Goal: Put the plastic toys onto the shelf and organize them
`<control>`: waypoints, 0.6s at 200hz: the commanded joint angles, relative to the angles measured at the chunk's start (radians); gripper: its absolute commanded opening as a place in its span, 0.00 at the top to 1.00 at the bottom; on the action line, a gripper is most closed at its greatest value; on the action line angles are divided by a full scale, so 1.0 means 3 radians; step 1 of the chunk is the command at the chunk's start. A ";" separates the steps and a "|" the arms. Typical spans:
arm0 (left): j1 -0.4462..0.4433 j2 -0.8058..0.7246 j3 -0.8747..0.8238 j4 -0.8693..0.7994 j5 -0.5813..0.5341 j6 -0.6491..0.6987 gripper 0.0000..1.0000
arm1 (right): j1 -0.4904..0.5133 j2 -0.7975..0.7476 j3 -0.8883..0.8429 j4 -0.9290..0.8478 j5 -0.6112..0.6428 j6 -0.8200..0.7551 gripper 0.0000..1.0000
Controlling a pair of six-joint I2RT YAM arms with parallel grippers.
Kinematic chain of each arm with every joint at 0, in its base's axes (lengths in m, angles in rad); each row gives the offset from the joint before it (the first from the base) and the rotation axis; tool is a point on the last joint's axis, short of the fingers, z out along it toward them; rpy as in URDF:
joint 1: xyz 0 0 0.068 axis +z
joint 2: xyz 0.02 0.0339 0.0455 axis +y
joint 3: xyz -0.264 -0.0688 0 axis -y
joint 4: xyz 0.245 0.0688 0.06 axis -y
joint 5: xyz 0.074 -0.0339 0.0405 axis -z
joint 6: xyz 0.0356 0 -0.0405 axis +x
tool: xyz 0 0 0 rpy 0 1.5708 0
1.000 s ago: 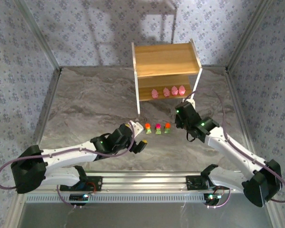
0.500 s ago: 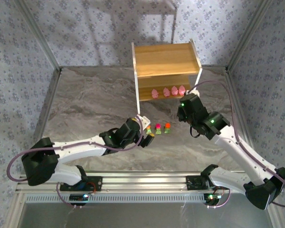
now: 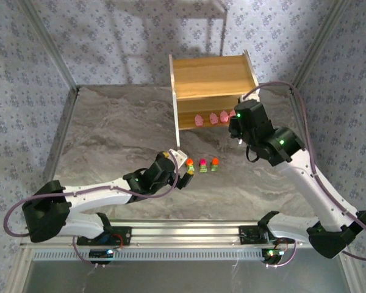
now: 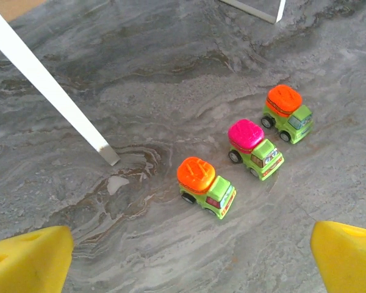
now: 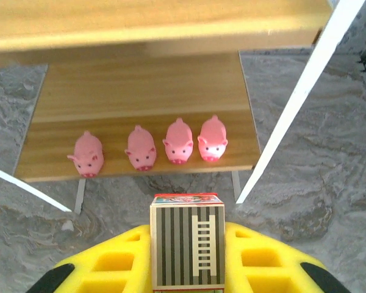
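The right arm [image 3: 302,171] stretches to the shelf [image 3: 213,76] front. The right fingers [image 5: 110,262] pinch a striped blocky toy [image 5: 187,238] just short of the lower tier, where four pink pigs [image 5: 140,148] line up. The left arm [image 3: 104,194] lies low, and the left fingers [image 4: 30,259] are spread wide above three green trucks [image 4: 253,148] on the surface [image 4: 140,73].

You have bright, even light; the shelf [image 3: 213,76] casts a faint shadow toward 12 o'clock; your right wrist view blurs at 12.
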 commanded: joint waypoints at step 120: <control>-0.0021 -0.0187 -0.0019 0.0040 -0.0173 0.0042 0.00 | -0.0476 0.1017 0.1787 -0.0445 -0.0130 -0.0652 0.76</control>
